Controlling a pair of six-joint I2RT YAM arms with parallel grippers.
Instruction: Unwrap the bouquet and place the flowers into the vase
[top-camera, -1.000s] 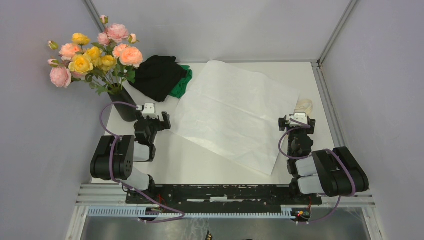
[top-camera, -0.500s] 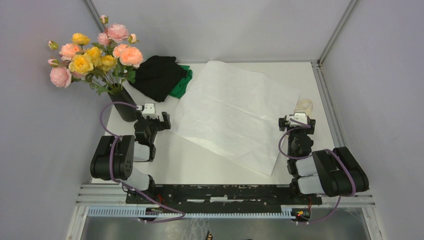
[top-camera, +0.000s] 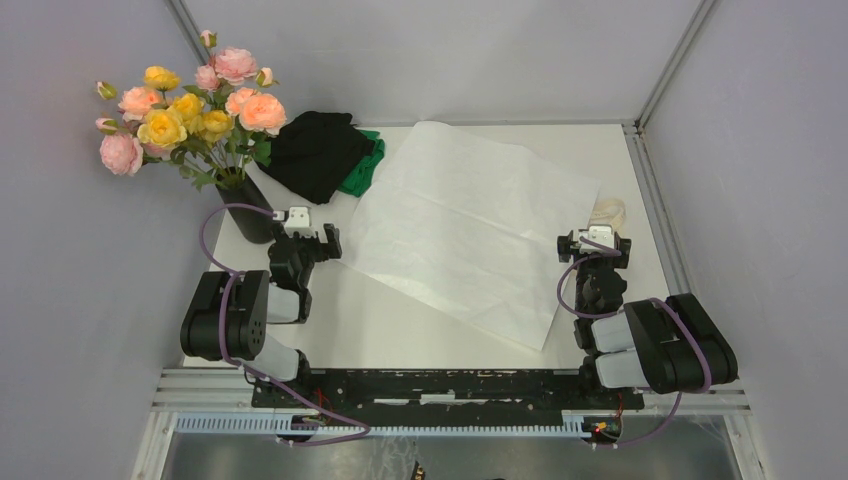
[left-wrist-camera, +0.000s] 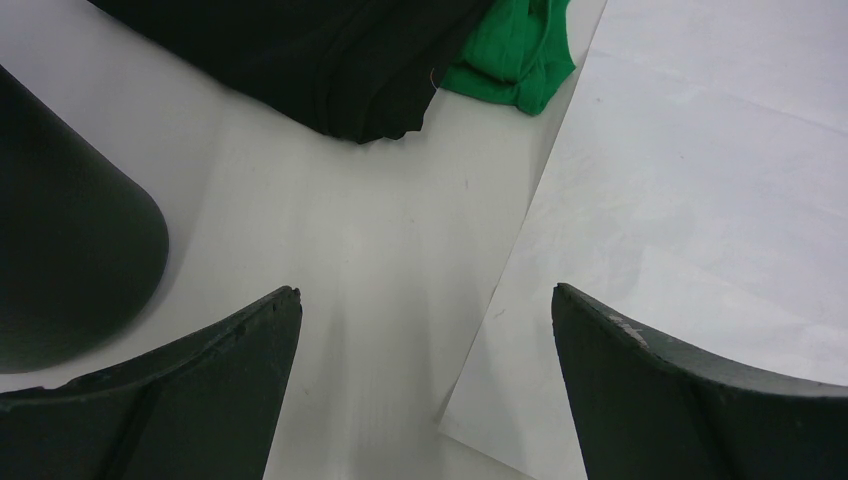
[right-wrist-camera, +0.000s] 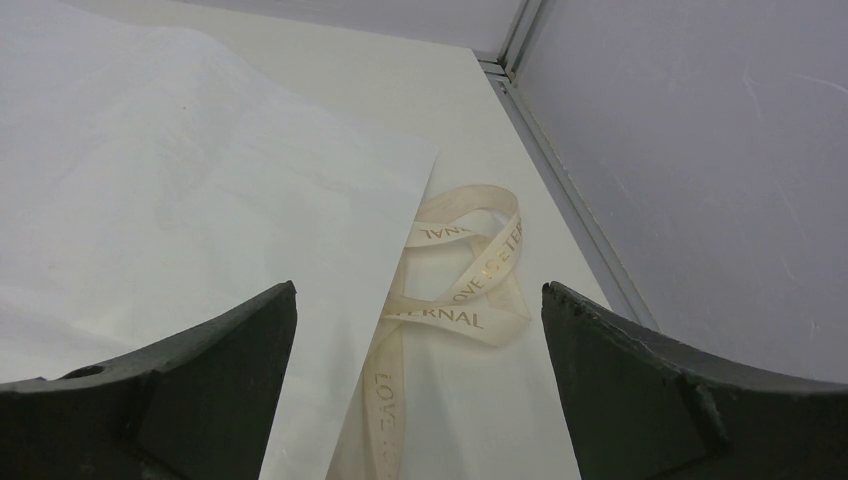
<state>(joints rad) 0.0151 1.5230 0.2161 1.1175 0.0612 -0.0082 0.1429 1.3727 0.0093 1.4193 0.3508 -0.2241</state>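
The flowers (top-camera: 190, 105) stand upright in the vase (top-camera: 250, 212), just left of the left gripper (top-camera: 303, 232). It and the right gripper (top-camera: 595, 243) gape empty.

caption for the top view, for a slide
Flowers standing in the black vase at left, white paper spread flat on the table, ribbon by its right edge.

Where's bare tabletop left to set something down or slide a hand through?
Widest: the table strip between its near edge and the paper's near edge. A narrow lane runs between vase and paper. Crowded: cloth heap far left, ribbon by the right edge.
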